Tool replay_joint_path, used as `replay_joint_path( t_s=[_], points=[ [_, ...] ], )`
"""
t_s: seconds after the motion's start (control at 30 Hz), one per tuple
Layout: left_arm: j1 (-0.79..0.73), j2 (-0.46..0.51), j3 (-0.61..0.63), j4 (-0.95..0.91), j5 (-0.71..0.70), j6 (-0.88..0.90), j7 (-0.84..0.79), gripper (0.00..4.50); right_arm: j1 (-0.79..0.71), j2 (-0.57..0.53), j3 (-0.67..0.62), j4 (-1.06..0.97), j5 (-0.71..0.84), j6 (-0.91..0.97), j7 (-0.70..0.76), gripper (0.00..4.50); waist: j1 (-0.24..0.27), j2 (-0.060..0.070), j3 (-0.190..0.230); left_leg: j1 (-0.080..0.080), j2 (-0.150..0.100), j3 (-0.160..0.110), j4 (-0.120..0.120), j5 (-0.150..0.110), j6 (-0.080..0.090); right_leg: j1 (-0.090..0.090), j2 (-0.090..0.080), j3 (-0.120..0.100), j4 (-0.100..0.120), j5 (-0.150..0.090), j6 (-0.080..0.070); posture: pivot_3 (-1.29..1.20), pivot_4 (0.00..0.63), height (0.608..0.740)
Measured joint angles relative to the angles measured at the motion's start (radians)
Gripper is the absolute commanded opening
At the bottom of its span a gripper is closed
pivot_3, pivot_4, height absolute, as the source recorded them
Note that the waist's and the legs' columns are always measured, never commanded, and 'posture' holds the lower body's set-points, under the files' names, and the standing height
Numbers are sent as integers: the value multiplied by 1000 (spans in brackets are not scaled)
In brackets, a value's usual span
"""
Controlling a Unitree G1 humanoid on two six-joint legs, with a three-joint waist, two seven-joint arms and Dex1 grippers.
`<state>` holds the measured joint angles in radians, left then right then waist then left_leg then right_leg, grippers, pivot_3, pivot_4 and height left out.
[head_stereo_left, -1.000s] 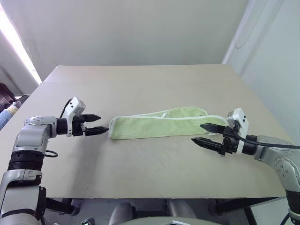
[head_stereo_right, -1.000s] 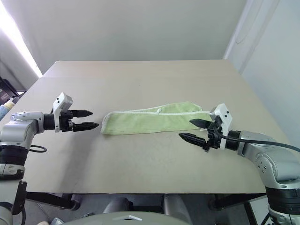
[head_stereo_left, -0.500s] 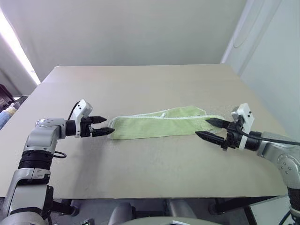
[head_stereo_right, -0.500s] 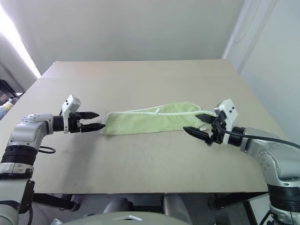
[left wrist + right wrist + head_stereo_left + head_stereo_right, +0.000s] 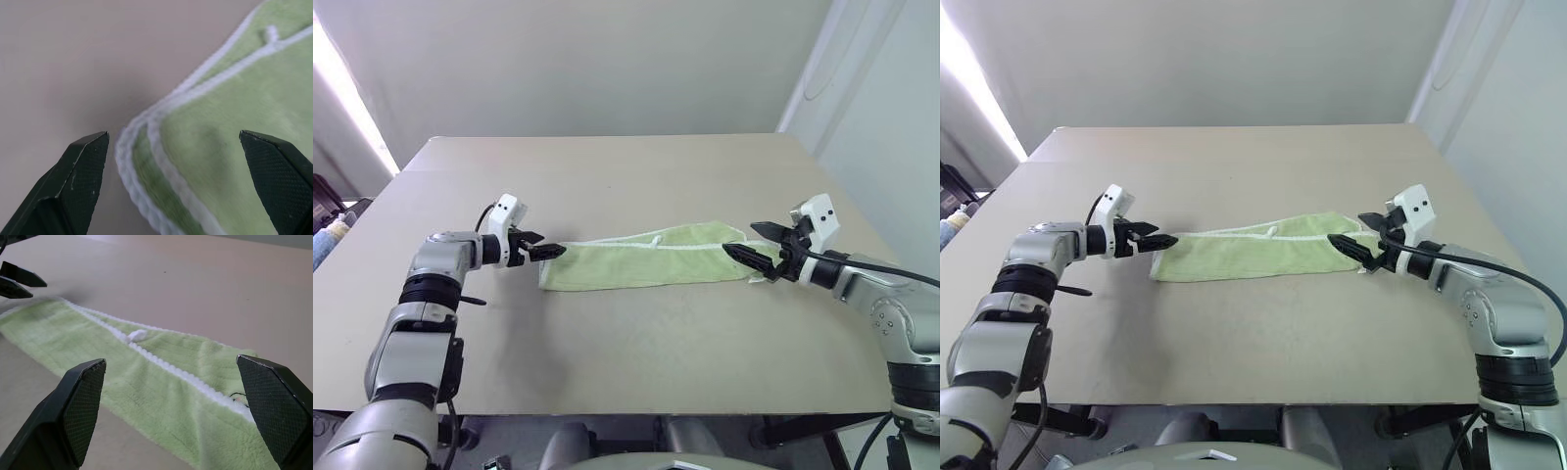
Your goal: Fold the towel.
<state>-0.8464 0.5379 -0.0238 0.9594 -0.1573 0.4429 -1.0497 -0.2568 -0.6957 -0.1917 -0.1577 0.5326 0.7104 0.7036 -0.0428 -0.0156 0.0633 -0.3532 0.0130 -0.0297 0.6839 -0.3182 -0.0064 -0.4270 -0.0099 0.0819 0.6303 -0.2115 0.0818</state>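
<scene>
Pale lime-green terry towel [image 5: 646, 262] lies lengthwise-folded on the desk [image 5: 626, 343]; both wide-open, empty hands, left hand [image 5: 545, 250] and right hand [image 5: 751, 247], should pinch all layers at each end.

The two head views look forward and down from above the near edge of the counter [image 5: 636, 352], taking in its whole top, both arms and the wall behind; they share almost the same scene, slightly offset sideways. The left wrist view sits very close over one end of the towel [image 5: 230, 147], looking along its own jaws. The right wrist view looks low along the towel's length from the other end and catches the left gripper [image 5: 19, 281] at the far end.
</scene>
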Motion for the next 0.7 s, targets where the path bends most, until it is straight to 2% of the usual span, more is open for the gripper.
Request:
replay_joint_path(
  t_s=[0.23, 0.27, 0.3, 0.6, 0.7],
  points=[
    [-75, -42, -4, 134, 52, -41, -7, 4500, 4, 3, -2, 6, -21, -2, -33, 4472, -2, 0, 0, 0, 0, 0, -1, 0, 0, 0, 0, 0, 0, 0, 0, 0, 0, 712],
    [-75, -44, -7, 144, 63, -51, -9, 4110, 9, 3, -5, 5, -21, -2, -36, 4500, -1, 0, 0, 0, 0, 0, -1, 0, 0, 0, 0, 0, 0, 0, 0, 0, 0, 712],
    [-75, -49, -16, 153, 74, -67, -11, 3908, 18, 3, -10, 4, -21, -2, -39, 4500, 0, 0, 0, 0, 0, 0, -1, 0, 0, 0, 0, 0, 0, 0, 0, 0, 0, 712],
    [-63, -74, -43, 177, 146, -198, -6, 667, 63, 3, -21, -3, -29, -5, -61, 4500, -1, 0, 0, 0, 0, 0, 0, 0, 0, 0, 0, 0, 0, 0, 0, 0, 0, 712],
    [-59, -79, -43, 178, 148, -223, -13, 667, 68, 3, -21, -3, -39, -14, -68, 4500, -1, 0, 0, 0, 0, 0, 0, 0, 0, 0, 0, 0, 0, 0, 0, 0, 0, 712]
  ],
)
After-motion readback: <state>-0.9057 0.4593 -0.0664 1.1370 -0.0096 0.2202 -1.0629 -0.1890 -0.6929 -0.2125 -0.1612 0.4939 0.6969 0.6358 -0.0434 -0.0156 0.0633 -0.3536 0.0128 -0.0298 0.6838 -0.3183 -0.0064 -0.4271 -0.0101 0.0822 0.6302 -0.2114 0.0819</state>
